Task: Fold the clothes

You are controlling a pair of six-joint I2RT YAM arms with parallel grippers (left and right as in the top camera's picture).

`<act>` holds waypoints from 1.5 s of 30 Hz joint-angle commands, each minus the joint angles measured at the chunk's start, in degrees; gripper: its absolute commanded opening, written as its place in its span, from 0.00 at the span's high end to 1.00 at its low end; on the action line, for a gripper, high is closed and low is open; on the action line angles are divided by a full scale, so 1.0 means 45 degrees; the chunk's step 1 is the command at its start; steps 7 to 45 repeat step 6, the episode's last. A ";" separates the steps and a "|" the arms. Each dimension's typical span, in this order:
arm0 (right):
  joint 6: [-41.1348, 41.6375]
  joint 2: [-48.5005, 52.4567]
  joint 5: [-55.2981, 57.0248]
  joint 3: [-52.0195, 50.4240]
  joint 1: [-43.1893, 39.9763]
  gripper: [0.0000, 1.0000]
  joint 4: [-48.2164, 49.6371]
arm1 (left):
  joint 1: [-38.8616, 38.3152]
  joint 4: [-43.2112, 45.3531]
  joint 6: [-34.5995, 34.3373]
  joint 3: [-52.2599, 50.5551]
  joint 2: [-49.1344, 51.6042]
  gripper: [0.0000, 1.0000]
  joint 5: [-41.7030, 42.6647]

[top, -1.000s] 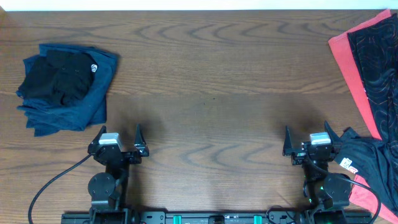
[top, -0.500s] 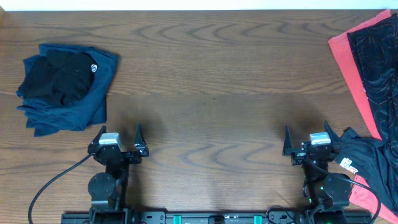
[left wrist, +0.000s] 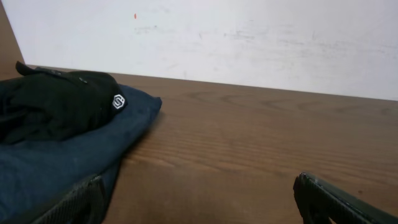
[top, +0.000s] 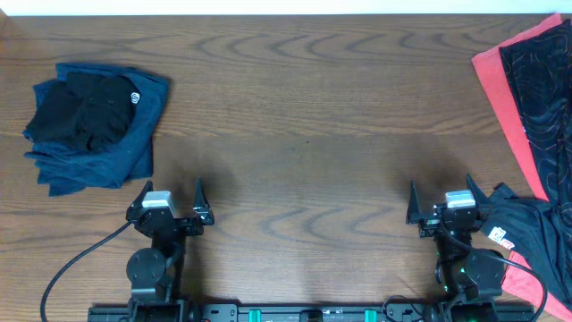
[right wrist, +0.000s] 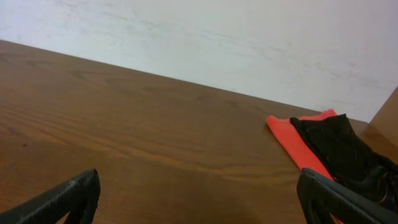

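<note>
A folded pile of clothes lies at the far left of the table: a black garment (top: 80, 109) on top of a dark blue one (top: 112, 156). It also shows in the left wrist view (left wrist: 56, 109). An unfolded heap lies at the right edge: a red garment (top: 502, 94) under a black patterned one (top: 541, 80), seen in the right wrist view too (right wrist: 339, 146). My left gripper (top: 170, 192) is open and empty near the front edge. My right gripper (top: 440, 192) is open and empty beside the black cloth (top: 523, 224).
The wooden table (top: 304, 134) stretches between the two piles. A white wall (left wrist: 249, 37) stands behind the far edge. Arm bases and cables sit at the front edge.
</note>
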 commanded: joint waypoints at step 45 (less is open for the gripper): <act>-0.0087 -0.0034 -0.0049 -0.0015 0.0092 0.01 -0.0049 | 0.0044 -0.0602 0.0219 -0.0102 0.0015 0.02 -0.0097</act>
